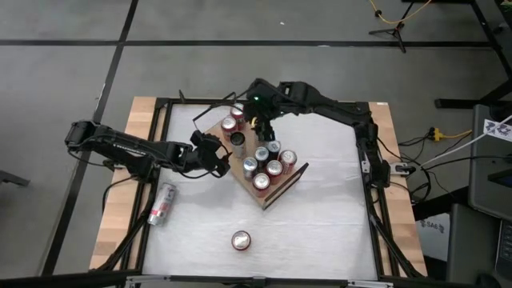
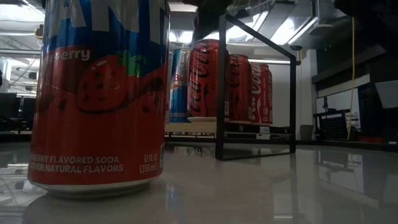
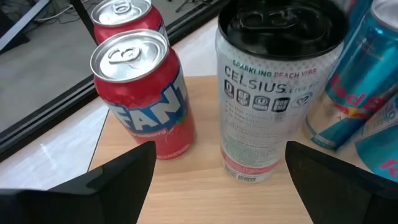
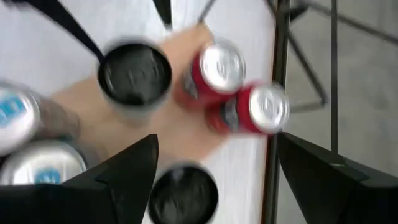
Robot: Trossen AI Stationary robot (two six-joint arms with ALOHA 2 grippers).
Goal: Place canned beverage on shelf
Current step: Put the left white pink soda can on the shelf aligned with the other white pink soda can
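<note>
My left gripper (image 1: 218, 157) sits low at the near-left edge of the shelf (image 1: 290, 182), its jaws spread wide and holding nothing; through its wrist camera I see both fingers (image 3: 118, 180) framing a white Celsius can (image 3: 275, 93) with a black top, standing upright on the wood just ahead, untouched. Beside it stands a red Fanta can (image 3: 144, 93), and a second red can (image 3: 122, 15) is behind that one, near the board's far corner. Blue Red Bull cans (image 3: 360, 81) crowd the other side. My right gripper (image 1: 262, 128) hangs above the far part of the shelf, fingers parted and empty, looking down on two red cans (image 4: 217, 71) and two dark-topped cans (image 4: 134, 74). The shelf lies at an angle in the middle of the white table (image 1: 320, 232), already carrying around ten cans. Off the shelf, one strawberry soda can (image 1: 241, 240) stands upright near the table's front edge, filling the low view (image 2: 99, 93), and another can (image 1: 162, 203) lies on its side towards the table's left edge, below the left arm.
</note>
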